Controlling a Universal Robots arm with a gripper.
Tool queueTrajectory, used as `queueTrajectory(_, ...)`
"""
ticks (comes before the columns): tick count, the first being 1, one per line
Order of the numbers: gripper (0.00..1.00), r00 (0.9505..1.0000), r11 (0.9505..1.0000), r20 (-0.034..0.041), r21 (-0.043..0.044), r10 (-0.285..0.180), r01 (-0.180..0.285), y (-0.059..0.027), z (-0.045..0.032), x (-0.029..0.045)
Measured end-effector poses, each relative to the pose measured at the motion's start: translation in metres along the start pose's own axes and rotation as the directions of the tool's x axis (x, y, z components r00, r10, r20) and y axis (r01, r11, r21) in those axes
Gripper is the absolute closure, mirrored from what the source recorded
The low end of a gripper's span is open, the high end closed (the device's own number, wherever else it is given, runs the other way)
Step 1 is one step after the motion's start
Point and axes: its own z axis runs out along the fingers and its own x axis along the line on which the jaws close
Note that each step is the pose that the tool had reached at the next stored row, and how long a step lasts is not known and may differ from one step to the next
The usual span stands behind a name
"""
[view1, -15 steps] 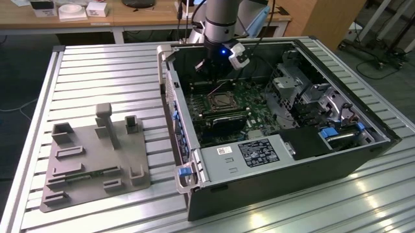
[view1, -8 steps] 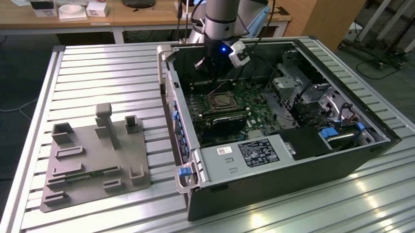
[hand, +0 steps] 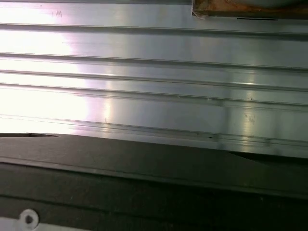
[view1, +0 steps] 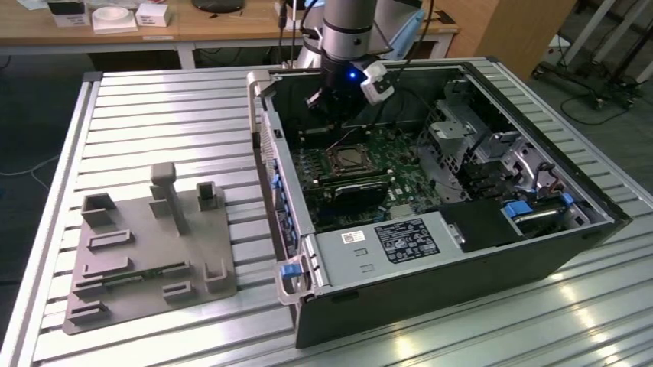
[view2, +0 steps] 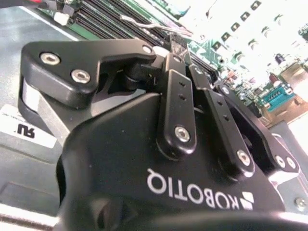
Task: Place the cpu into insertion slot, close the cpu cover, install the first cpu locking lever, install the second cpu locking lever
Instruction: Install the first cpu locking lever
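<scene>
In the exterior view my gripper hangs inside the open computer case, just beyond the far side of the insertion slot. The slot is a square socket with a silvery rim on the green board. A silvery frame, the cpu cover, seems to lie flat on it. I cannot tell whether the dark square in its window is the cpu. In the second wrist view the two black fingers stand close together, shut, with the gripper over the board. A thin silvery locking lever runs up to the fingertips; contact is unclear.
The case lies on its side on a slatted aluminium table. A grey fixture plate with upright blocks sits at the exterior view's left. Memory slots, drive cages and a black box crowd the case.
</scene>
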Motion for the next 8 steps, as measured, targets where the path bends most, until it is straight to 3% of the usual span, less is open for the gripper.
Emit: queueTrajectory(8, 0.9, 1.0, 1.0, 0.0002, 0.0008, 0.008, -0.008, -0.0019, 0.0001, 0.0014)
